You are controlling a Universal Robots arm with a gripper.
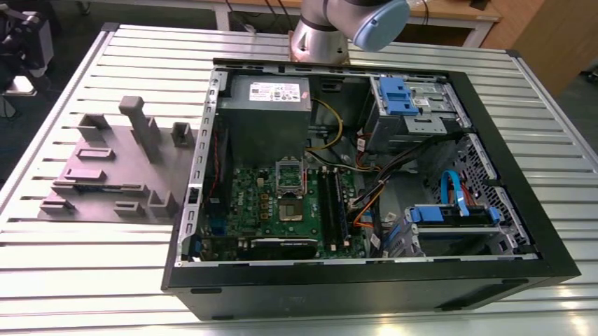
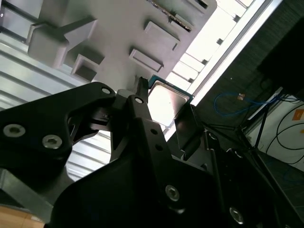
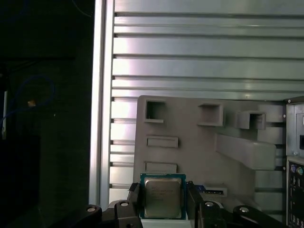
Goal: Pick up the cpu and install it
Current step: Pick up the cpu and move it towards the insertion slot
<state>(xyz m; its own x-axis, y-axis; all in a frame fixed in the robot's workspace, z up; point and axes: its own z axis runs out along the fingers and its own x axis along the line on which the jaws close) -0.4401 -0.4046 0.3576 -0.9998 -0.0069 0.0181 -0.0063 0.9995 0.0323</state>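
First wrist view: claw (image 3: 164,205) tight on the cpu (image 3: 163,195), aloft over the grey fixture (image 3: 199,156)

**Satin metal, matt plastic**

The cpu (image 3: 163,195) has a smooth, silvery metal lid with a soft sheen, and its thin edge looks green. The end effector (image 3: 163,203) is matt black, dotted with bright metal screw heads. The fixture (image 1: 112,175) looks like smooth, matt grey plastic. The bench (image 1: 94,259) is ribbed silvery metal with a satin finish that catches light in bands. The computer case (image 1: 374,276) has a matt black shell, bare grey sheet metal inside and glossy blue plastic clips (image 1: 449,215). The motherboard (image 1: 280,203) is green and faintly glossy. The arm (image 1: 323,42) is smooth silvery metal.
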